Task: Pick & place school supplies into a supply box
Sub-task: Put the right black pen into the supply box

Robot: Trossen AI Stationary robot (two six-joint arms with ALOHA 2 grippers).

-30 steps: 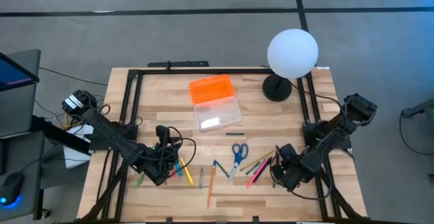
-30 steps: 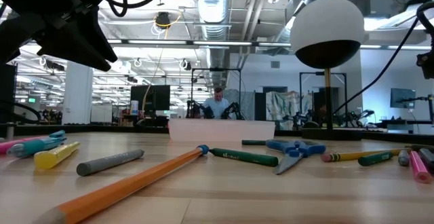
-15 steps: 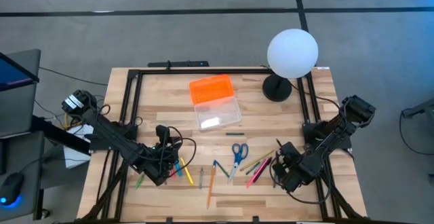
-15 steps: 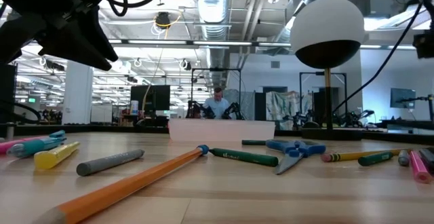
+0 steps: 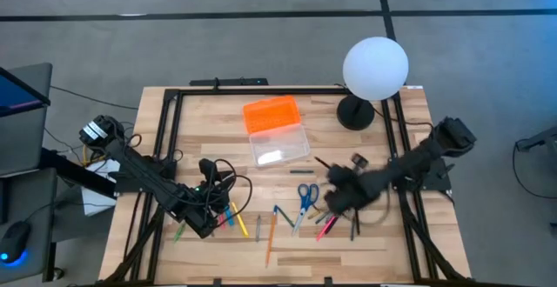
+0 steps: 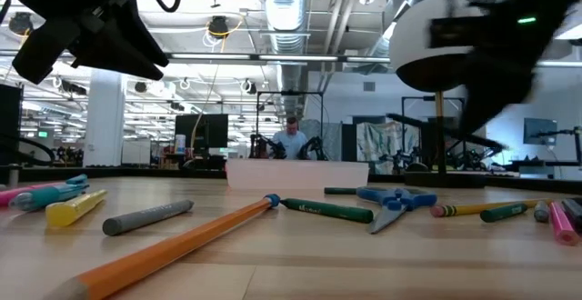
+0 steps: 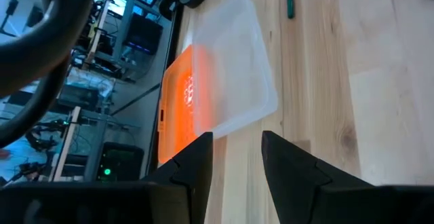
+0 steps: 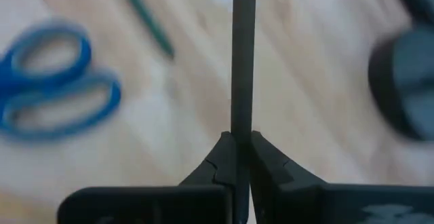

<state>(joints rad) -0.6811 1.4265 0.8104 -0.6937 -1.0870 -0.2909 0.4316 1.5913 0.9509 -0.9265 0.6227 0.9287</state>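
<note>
Since a second ago the right arm has lifted from among the supplies and moved toward the box, its jaws [image 8: 234, 157] pinched on a dark pen [image 8: 243, 54] standing straight out ahead, probably for carrying. Beyond that pen lie the scissors [image 8: 54, 81]. The left jaws [image 7: 235, 157], narrowly parted and empty, hover unmoved, the supply box [image 7: 220, 75] lying open farther ahead.

Box [image 5: 278, 143]: clear, open, orange lid [image 5: 271, 114] behind. Pens [image 5: 271, 225], scissors [image 5: 306, 196]: scattered flat on front worktop. One dark pen [image 8: 243, 61] gripped.
</note>
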